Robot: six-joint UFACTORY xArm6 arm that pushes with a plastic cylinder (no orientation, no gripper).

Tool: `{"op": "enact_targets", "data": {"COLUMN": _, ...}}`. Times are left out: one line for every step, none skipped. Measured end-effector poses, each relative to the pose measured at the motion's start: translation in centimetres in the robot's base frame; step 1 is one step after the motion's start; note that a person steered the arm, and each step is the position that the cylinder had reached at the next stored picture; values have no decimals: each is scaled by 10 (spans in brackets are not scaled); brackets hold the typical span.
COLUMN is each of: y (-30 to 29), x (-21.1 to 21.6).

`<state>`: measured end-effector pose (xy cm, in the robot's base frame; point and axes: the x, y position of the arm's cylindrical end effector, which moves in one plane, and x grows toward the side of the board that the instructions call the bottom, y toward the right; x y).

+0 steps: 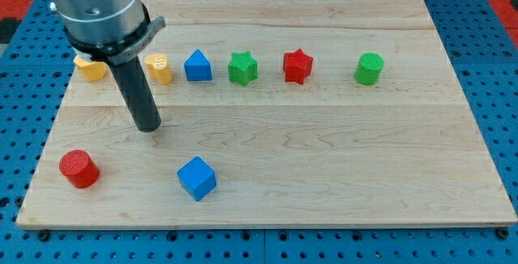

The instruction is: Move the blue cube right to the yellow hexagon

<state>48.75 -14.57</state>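
Observation:
The blue cube (197, 177) lies near the view's bottom, left of centre. The yellow hexagon (159, 68) stands at the left end of the row near the view's top, partly behind the arm. My tip (148, 126) rests on the board below and to the right of the yellow hexagon and up and to the left of the blue cube, touching neither. Another yellow block (91, 68) sits in the row just right of the rod; it is a heart.
Along the same row stand a blue house-shaped block (197, 66), a green star (242, 68), a red star (297, 66) and a green cylinder (369, 69). A red cylinder (78, 168) lies at the bottom left. The wooden board (340, 159) ends close below the cube.

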Motion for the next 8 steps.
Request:
{"op": "enact_targets", "data": {"y": 47, "x": 41}}
{"op": "enact_targets", "data": {"y": 126, "x": 87}}
{"op": "enact_targets", "data": {"y": 185, "x": 91}}
{"op": "enact_targets", "data": {"y": 211, "x": 131}}
{"op": "enact_targets", "data": {"y": 172, "x": 131}}
{"op": "enact_targets", "data": {"y": 67, "x": 131}}
{"op": "enact_targets", "data": {"y": -5, "x": 123}}
{"op": "enact_targets", "data": {"y": -50, "x": 77}}
